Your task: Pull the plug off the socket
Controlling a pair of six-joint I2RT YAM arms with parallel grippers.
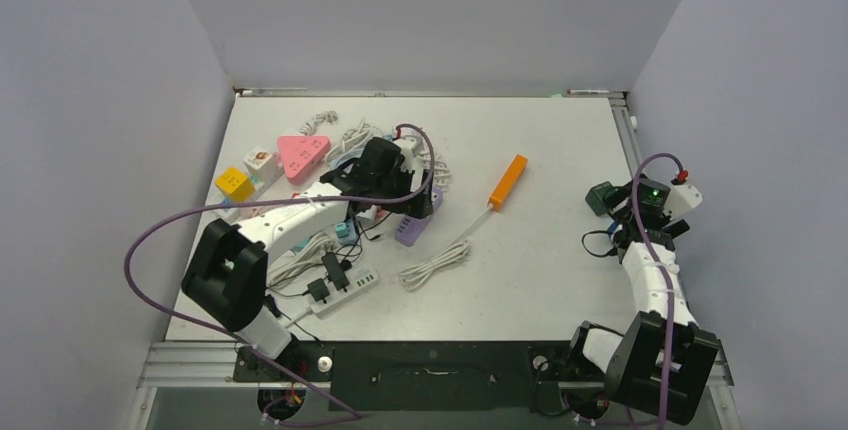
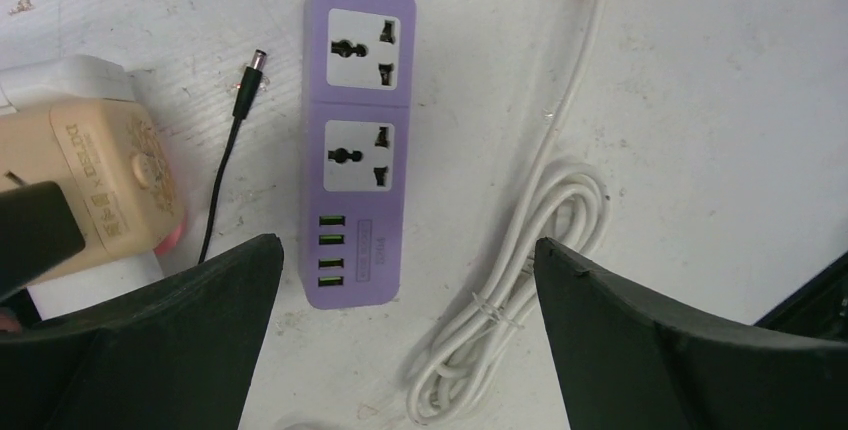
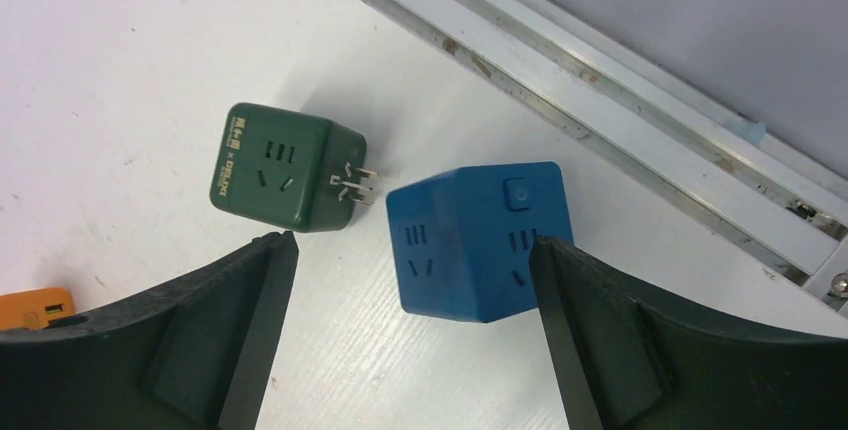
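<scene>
Near the right edge of the white table (image 1: 540, 270), about half way along it, sits a dark green cube plug (image 3: 285, 182) with its silver metal pins (image 3: 355, 182) sticking out of one side. The pins point at a blue plastic cube socket (image 3: 480, 240) just beside it. The pins are bare and are not in any hole. Their tips come very close to the blue cube's corner, and I cannot tell if they touch it. The blue cube is nearer to the grey metal rail (image 3: 620, 110) on that edge.

The right gripper (image 3: 408, 242) hangs over the two cubes. Its black fingers (image 3: 620, 350) are spread wide apart and hold nothing.

The left arm reaches to the middle of the table, closer to the left edge. The left gripper (image 2: 407, 248) is over a long purple power strip (image 2: 357, 140) with two big sockets and four small green slots. Its fingers (image 2: 180, 340) are also spread wide, one on each side of the strip, and grip nothing.

A coiled white cable (image 2: 520, 280) lies just beside the purple strip, and a thin black wire with a small round tip (image 2: 240, 100) lies on its other side. A tan block adapter (image 2: 95, 175) is next to that wire. Towards the far left corner are a pink triangle socket (image 1: 302, 153) and a small yellow cube (image 1: 235, 184). A long orange bar (image 1: 508, 181) lies near the middle of the table
</scene>
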